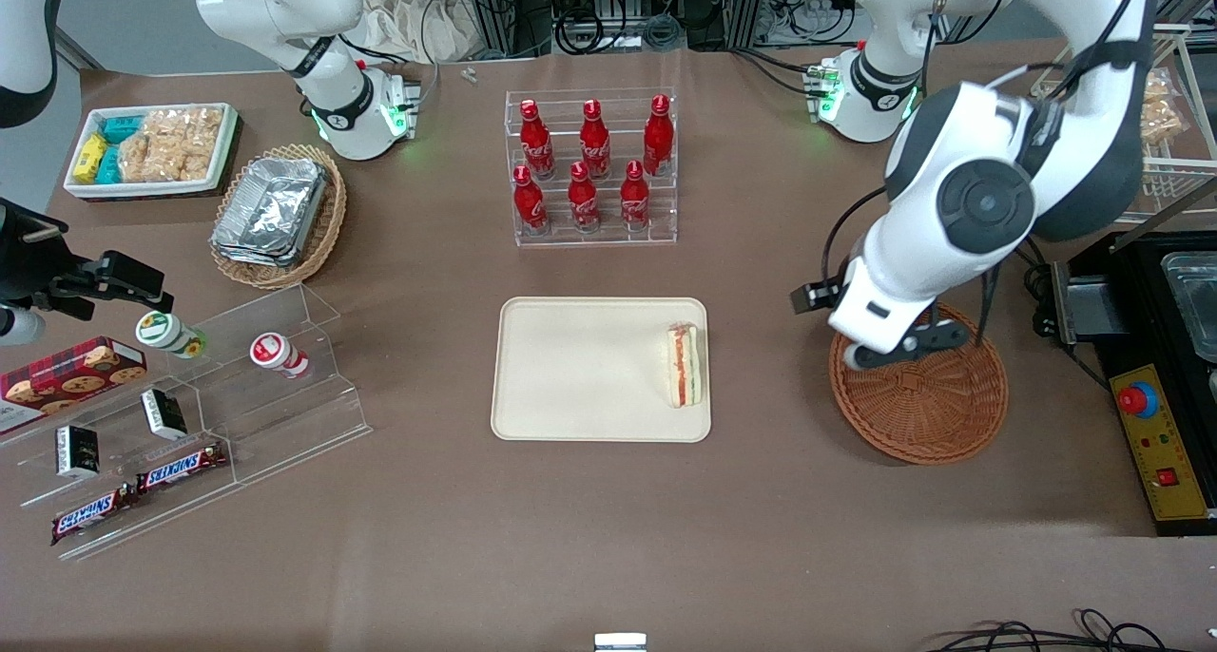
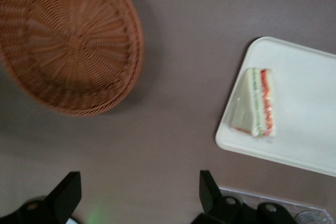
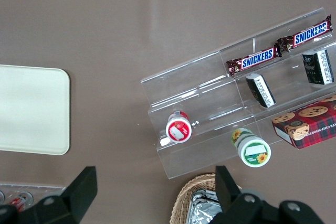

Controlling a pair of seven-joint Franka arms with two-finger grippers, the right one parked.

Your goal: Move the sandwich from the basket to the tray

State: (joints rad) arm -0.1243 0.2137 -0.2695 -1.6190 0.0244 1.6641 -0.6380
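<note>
Tray [image 1: 570, 376]: nearest front camera among task items, flat on counter [image 1: 608, 538]. Sandwich [image 1: 685, 365]: on tray, at edge toward basket [image 1: 936, 414]. Basket: empty. Tool [image 1: 898, 346]: above basket, released, holding nothing. Step: placement apparently done. Next: withdraw arm only.

Tray [image 1: 589, 372]: centre of the front view, flat on the table [image 1: 608, 538]. Sandwich [image 1: 685, 365]: on the tray, at its edge nearest the basket, clear of the rim. Basket [image 1: 927, 405]: right of centre in the frame, on the table, apart from the tray. Gripper [image 1: 879, 353]: above the basket's upper-left rim, fingers spread with nothing between them. Bottle rack [image 1: 591, 167]: upper centre, farther from the camera than the tray. Foil-container basket [image 1: 278, 215]: upper left. Snack bin [image 1: 152, 150]: upper-left corner. Stepped display stand [image 1: 190, 414]: lower left.
</note>
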